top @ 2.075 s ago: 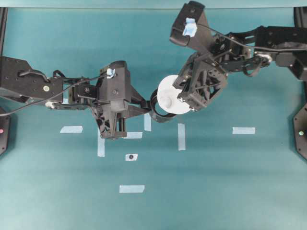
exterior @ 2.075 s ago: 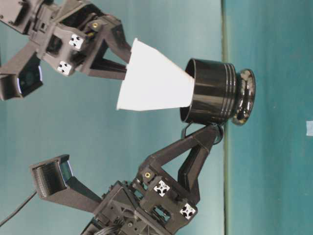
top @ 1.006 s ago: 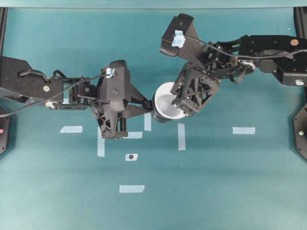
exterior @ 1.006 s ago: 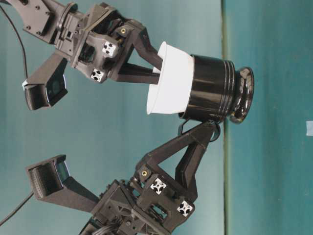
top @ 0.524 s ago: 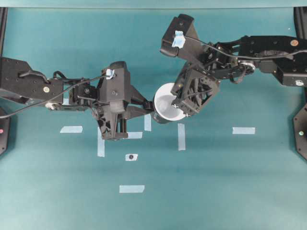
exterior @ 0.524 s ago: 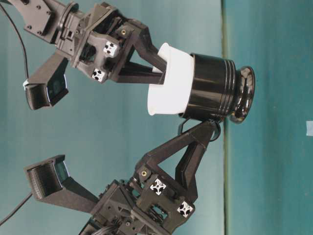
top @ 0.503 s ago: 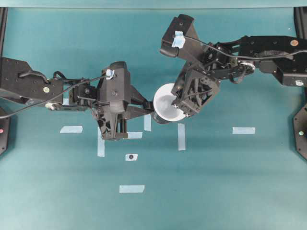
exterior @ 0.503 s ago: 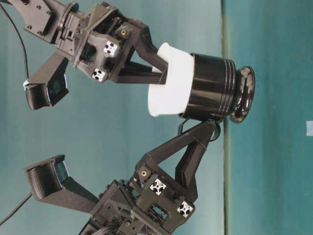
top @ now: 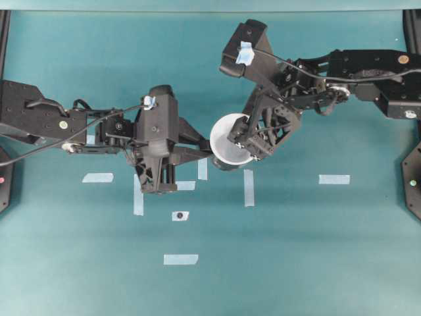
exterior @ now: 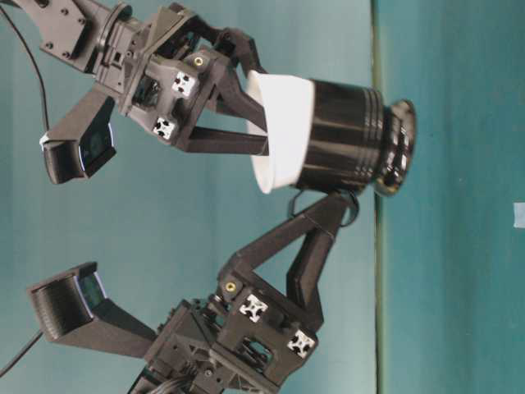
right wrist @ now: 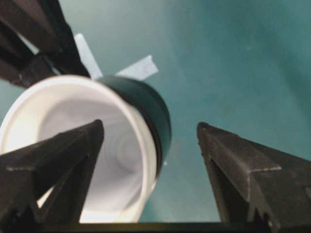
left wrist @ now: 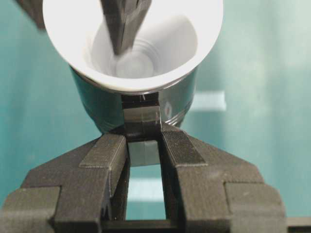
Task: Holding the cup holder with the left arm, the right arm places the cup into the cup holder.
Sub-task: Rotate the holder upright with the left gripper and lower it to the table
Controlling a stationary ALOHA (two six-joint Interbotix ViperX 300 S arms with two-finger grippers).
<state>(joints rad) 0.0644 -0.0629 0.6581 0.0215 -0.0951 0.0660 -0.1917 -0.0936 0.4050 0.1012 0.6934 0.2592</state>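
Right end effector (right wrist: pixel 150 160) spread wide, straddling cup (exterior: pixel 283 131) rim | left end effector (left wrist: pixel 144 145) clamps cup holder (exterior: pixel 344 135) handle

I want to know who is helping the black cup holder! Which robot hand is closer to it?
Left. The left gripper pinches the cup holder by its handle; the right gripper is open around the rim of the white cup inside it.

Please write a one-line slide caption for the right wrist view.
White cup seated in black cup holder; right gripper open around its rim.
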